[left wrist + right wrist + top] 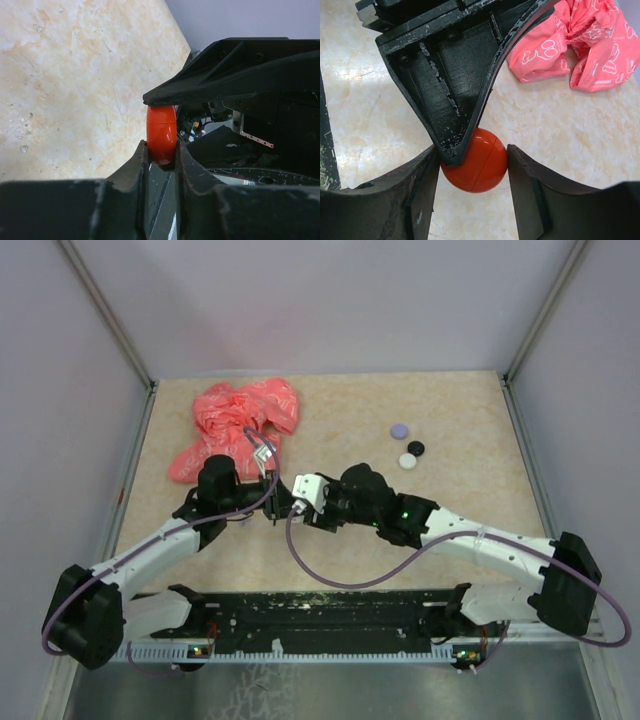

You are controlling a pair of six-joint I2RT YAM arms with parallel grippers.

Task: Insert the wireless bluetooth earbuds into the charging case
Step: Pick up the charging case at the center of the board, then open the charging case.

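Case (480, 167), red and round, partly hidden behind left fingers (450, 115).

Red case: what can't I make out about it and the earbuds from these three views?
- Top external: the red case is hidden beneath the left gripper and right gripper, which meet over it.
- Right wrist: a left finger covers the case's left edge.
- Both wrist views: the case is closed, so its inside is hidden.
- All views: no earbuds show.
- Top external: the three discs are too small to identify.
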